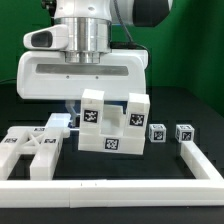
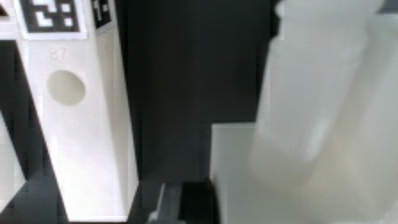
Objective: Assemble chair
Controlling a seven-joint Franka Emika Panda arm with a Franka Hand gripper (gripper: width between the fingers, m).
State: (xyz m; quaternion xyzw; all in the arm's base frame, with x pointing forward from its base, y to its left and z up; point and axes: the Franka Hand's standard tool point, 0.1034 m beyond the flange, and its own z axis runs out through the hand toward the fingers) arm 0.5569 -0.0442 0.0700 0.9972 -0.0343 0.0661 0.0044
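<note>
One chair [image 1: 108, 128], part-built: stiff, probably light, slick plastic; grasp the U-shaped part. Hand [image 1: 84, 100]: holding the chair part.

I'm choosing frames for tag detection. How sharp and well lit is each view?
Exterior view: even light, the white chair parts stand bright against the dark table, tags visible. Wrist view: the tagged post with a round hole is fairly sharp; the big white piece near the lens is blurred, its edges soft.

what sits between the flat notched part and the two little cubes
The chair's tagged U-shaped part hangs there, held by the gripper, between the notched part and the cubes. The exterior view shows it.
</note>
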